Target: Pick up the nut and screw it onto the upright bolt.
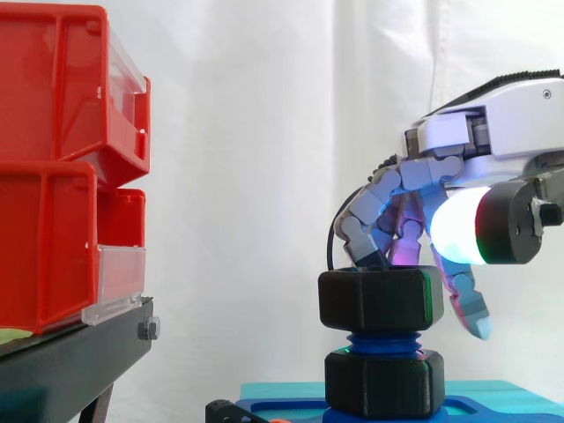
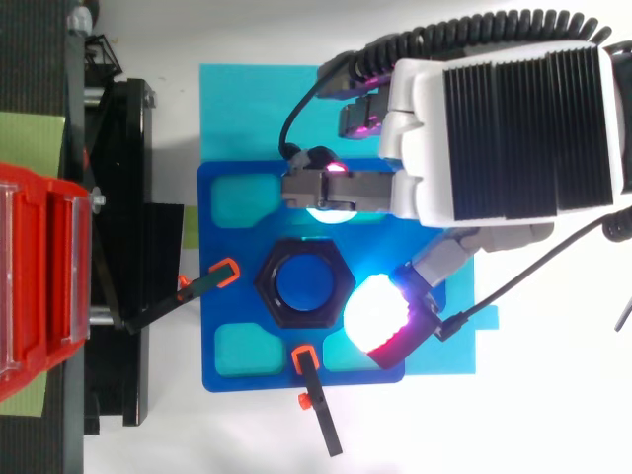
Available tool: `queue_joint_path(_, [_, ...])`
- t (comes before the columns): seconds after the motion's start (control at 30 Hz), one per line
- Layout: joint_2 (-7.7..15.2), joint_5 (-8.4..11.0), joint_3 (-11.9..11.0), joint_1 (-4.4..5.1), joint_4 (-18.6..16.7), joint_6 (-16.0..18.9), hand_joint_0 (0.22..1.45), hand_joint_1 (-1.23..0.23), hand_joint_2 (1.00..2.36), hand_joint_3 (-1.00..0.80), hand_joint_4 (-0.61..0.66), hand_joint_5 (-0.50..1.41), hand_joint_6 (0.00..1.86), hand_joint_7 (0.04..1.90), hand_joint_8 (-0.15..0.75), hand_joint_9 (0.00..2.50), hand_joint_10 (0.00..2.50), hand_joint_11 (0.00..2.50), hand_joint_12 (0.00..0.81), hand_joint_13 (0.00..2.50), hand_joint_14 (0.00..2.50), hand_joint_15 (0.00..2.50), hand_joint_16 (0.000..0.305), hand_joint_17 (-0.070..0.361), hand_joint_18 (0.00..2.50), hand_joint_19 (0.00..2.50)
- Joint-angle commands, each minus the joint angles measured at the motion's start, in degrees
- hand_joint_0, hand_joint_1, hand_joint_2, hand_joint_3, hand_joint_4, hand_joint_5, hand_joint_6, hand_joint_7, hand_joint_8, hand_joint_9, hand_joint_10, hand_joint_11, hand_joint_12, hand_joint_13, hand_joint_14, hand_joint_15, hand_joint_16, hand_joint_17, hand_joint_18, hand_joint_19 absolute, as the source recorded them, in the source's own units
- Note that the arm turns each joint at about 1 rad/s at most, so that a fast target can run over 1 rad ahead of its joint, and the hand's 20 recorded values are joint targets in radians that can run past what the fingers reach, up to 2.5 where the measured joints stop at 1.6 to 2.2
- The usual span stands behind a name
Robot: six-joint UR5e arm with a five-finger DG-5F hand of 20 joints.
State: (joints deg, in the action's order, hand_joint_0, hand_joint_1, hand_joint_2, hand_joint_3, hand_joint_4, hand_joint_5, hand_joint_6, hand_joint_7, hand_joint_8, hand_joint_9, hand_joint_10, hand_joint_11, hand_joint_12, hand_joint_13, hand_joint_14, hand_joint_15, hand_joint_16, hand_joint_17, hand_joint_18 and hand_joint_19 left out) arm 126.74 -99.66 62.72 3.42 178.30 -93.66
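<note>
A black hex nut (image 1: pixel 379 300) (image 2: pixel 267 286) sits on top of the upright blue bolt (image 1: pixel 383 342), whose end shows through the nut's hole (image 2: pixel 304 281). A second black hex piece (image 1: pixel 383 381) sits lower on the bolt, at the blue base plate (image 2: pixel 227 336). My hand (image 1: pixel 493 123) (image 2: pixel 513 109) reaches in from the right, its fingers curled down round the nut's right side. One glowing pad (image 2: pixel 375 314) is above and to the right of the nut and another (image 2: pixel 331 209) sits at its far side.
Stacked red bins (image 1: pixel 53 176) (image 2: pixel 39 276) stand on a black stand (image 1: pixel 70 352) to the left. The base plate lies on a cyan mat (image 2: pixel 237 109), held by two orange-tipped black clamps (image 2: pixel 212 276) (image 2: pixel 308 370).
</note>
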Motion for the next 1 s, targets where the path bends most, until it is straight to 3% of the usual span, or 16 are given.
queue_joint_path(0.0, [0.0, -0.01, -0.1, 0.01, 0.0, 0.0, 0.50, -0.17, 1.00, -0.50, 0.09, 0.07, 0.66, 1.20, 0.255, 1.75, 0.01, 0.17, 0.176, 1.25, 0.00, 0.07, 0.012, 0.027, 0.93, 0.14])
queue_joint_path(0.1, [0.0, -0.01, 0.0, 0.01, 0.0, 0.1, 0.49, -0.13, 1.00, -0.50, 0.15, 0.06, 0.53, 1.42, 0.278, 1.63, 0.01, 0.15, 0.208, 1.14, 0.00, 0.05, 0.018, 0.040, 0.81, 0.12])
queue_joint_path(0.27, [0.0, -0.10, -0.1, 0.27, -0.3, 0.5, 0.48, -0.11, 1.00, -0.50, 0.22, -0.02, 0.50, 1.17, 0.287, 1.40, 0.00, 0.13, 0.245, 1.00, 0.00, 0.05, 0.025, 0.056, 0.72, 0.11])
queue_joint_path(0.43, [0.0, -0.10, -2.0, 0.62, -0.8, 0.7, 0.47, -0.10, 1.00, -0.50, 0.26, -0.07, 0.50, 0.90, 0.277, 1.24, 0.00, 0.06, 0.270, 0.89, 0.00, 0.02, 0.030, 0.068, 0.65, 0.12])
queue_joint_path(0.7, [0.0, -0.10, -2.3, 1.15, -1.0, 0.8, 0.46, -0.10, 1.00, -0.50, 0.23, -0.09, 0.50, 0.76, 0.277, 1.13, 0.00, 0.00, 0.278, 0.80, 0.00, 0.01, 0.032, 0.073, 0.59, 0.10])
queue_joint_path(0.87, [0.0, -0.10, -2.3, 1.94, -3.7, 1.2, 0.45, -0.08, 1.00, -0.50, 0.22, -0.10, 0.50, 0.72, 0.268, 1.01, 0.00, 0.00, 0.294, 0.72, 0.00, 0.00, 0.037, 0.083, 0.50, 0.10])
queue_joint_path(0.97, [0.0, 0.08, -2.3, 2.38, -4.2, 1.8, 0.45, -0.07, 1.00, -0.50, 0.21, -0.11, 0.50, 0.71, 0.265, 0.88, 0.00, 0.00, 0.315, 0.55, 0.00, 0.00, 0.037, 0.084, 0.26, 0.00])
